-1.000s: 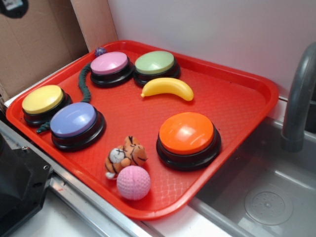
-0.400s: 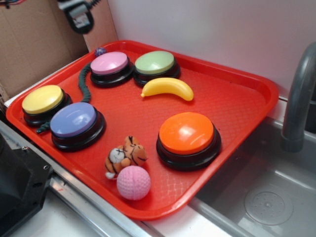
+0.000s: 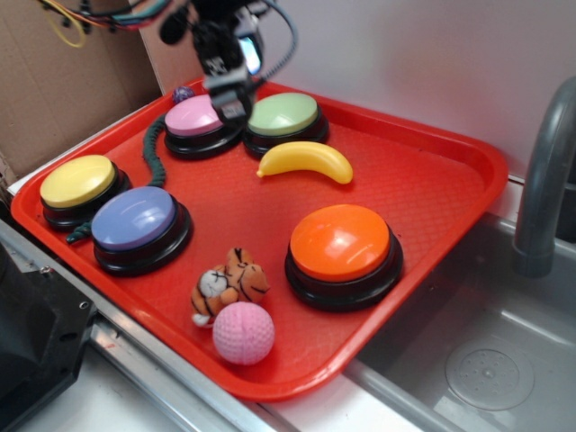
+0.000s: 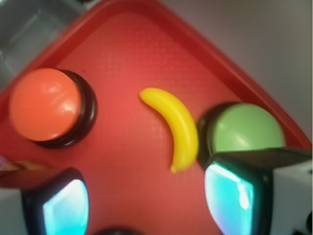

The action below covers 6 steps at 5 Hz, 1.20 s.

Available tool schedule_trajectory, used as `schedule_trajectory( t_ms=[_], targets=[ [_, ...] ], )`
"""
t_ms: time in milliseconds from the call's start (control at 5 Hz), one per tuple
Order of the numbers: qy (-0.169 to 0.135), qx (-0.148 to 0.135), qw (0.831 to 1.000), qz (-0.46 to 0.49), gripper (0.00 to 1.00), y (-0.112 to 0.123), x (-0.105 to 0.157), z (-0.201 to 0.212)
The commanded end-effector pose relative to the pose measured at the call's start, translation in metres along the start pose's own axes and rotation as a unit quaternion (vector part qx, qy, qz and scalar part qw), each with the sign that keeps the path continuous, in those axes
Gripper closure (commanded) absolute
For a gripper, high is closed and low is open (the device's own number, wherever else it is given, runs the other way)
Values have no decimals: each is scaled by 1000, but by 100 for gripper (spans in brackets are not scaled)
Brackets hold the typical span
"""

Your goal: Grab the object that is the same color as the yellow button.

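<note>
The yellow toy banana (image 3: 305,160) lies on the red tray (image 3: 432,180), just in front of the light green button (image 3: 283,114). The wrist view shows the banana (image 4: 176,127) between the orange button (image 4: 44,104) and the green button (image 4: 247,128). The yellow button (image 3: 77,181) sits at the tray's left edge. My gripper (image 3: 229,94) hangs open and empty above the gap between the pink button (image 3: 198,116) and the green button, left of and behind the banana. In the wrist view the gripper (image 4: 146,200) stands wide open, the banana's tip just ahead of it.
A purple button (image 3: 135,219), a large orange button (image 3: 340,243), a toy tiger (image 3: 230,283), a pink ball (image 3: 243,332) and a dark green cord (image 3: 155,148) share the tray. A sink (image 3: 486,360) and grey faucet (image 3: 544,180) are at the right. Cardboard stands behind left.
My gripper has come in from the top left and dropped down over the back of the tray, between the pink and green buttons. Nothing on the tray has moved.
</note>
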<state>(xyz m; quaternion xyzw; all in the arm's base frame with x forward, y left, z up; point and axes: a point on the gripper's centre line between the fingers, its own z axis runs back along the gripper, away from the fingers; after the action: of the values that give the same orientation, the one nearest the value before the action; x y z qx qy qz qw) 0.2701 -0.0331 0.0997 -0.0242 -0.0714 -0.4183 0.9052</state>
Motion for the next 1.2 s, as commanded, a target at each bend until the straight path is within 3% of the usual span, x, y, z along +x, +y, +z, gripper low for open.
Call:
schedule_trajectory(
  t_ms=[0,600,800,1000],
  targets=[
    [-10,8,997,-75,0,21,27,-35],
    [-22,8,992,-120,0,23,32,-56],
    [20,23,991,-132,0,18,32,-62],
    [48,21,989,-139,0,14,34,-69]
  ],
)
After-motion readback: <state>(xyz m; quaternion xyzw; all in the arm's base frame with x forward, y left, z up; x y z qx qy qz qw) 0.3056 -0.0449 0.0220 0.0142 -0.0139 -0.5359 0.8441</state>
